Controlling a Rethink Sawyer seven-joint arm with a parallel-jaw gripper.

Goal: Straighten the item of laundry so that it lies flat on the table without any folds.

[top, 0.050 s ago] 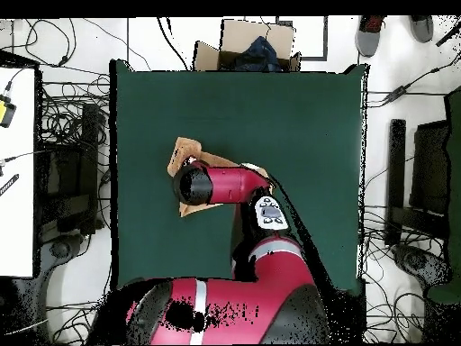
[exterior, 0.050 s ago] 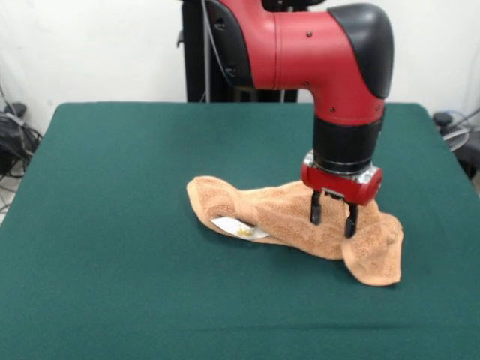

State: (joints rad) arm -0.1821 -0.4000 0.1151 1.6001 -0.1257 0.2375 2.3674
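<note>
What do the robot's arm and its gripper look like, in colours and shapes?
The arm has thick rounded red shells with black caps at the joints and a black cylindrical wrist. A red collar with a silver band carries the gripper, which has two short black fingers. In the overhead view, a grey-white panel sits on the arm.

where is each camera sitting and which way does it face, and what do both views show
Front view: sits across the large dark green felt-topped table, facing the robot; it shows the red and black arm coming down from above, its gripper open over the crumpled light orange-tan terry-cloth towel.
Overhead view: sits above the table, looking straight down; the arm reaches up from the base at the bottom and hides most of the towel and the gripper.
Shared: table, towel and arm.
</note>
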